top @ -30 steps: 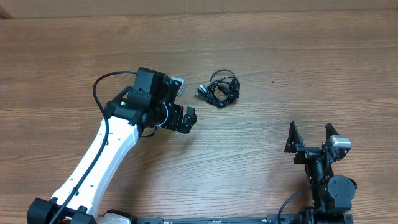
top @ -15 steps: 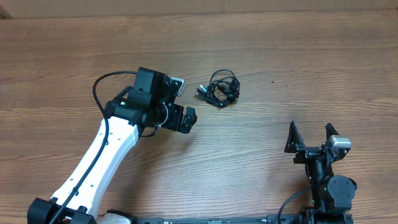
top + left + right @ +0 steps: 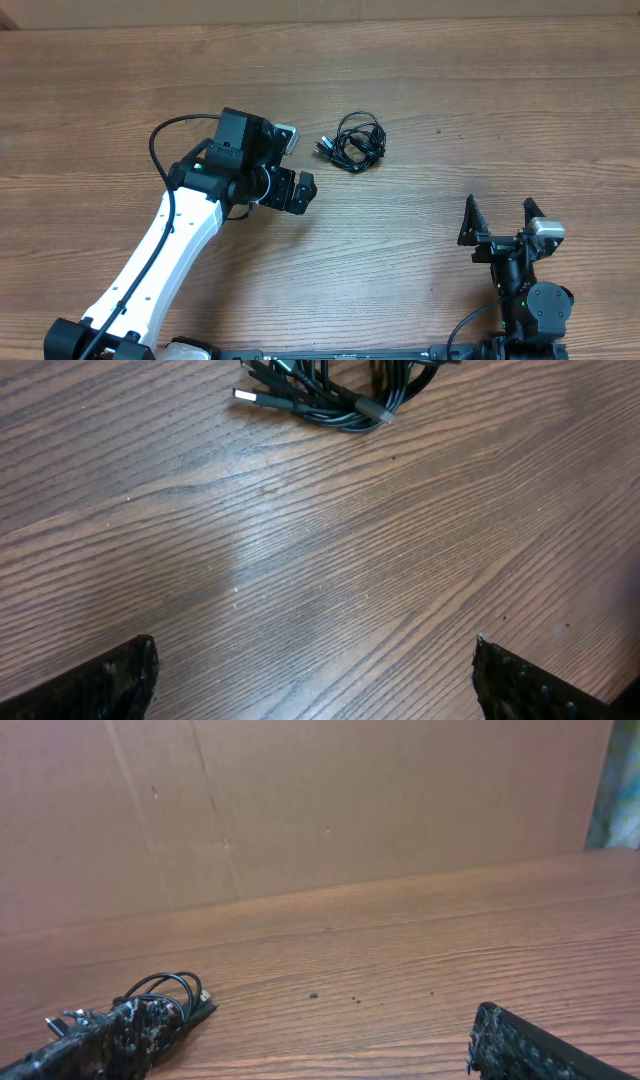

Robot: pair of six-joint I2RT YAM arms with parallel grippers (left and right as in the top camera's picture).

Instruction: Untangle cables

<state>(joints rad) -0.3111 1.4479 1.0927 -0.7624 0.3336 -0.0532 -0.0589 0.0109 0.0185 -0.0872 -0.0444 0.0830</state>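
Since the cables (image 3: 352, 141) are thin black cords gathered in one small, tight bundle, I judge them to be very light and soft. They will bend and drag along with any pull, and the whole knot would probably slide over the smooth wooden desk (image 3: 500, 100) rather than open. The bundle lies about midway between the left and right edges of the desk, nearer to the far edge than to the near one.

The left gripper (image 3: 320, 685) hovers just beside the bundle on its near-left side, and its fingers stand wide apart with nothing between them. The right gripper (image 3: 498, 222) is well apart from the bundle, close to the near edge towards the right corner, and its fingers are also spread and empty.

In the left wrist view a few small plug ends (image 3: 250, 396) stick out of the bundle. These are the stiff parts, so one of them, or an outer loop (image 3: 362, 120), seems the best place to take hold. One hand will likely need to pin the knot while the other pulls gently.
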